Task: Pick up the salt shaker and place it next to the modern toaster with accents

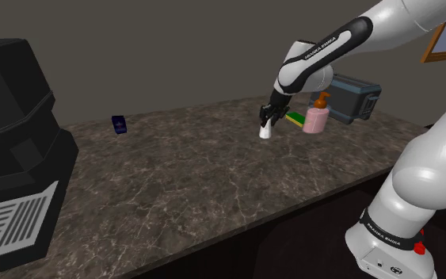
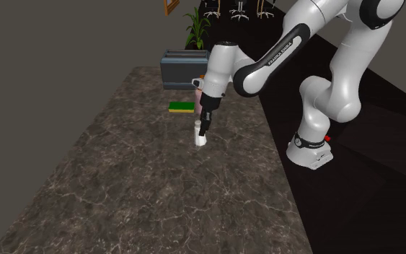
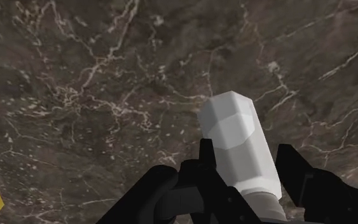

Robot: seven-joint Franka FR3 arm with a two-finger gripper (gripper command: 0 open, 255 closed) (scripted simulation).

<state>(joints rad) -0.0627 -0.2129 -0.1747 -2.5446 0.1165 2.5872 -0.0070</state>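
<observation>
Beside sponge | claw clasps salt shaker | soap bottle, toaster beyond

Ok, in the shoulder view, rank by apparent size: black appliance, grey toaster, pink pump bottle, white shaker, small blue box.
1. Large black appliance, nearest the camera.
2. Dark grey boxy toaster.
3. Pink pump bottle with orange top.
4. White faceted salt shaker and small dark blue box look alike.

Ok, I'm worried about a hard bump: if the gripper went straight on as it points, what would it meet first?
The dark marbled countertop it points down at; the white salt shaker is already between the gripper's fingers. How close that surface is cannot be judged.
</observation>
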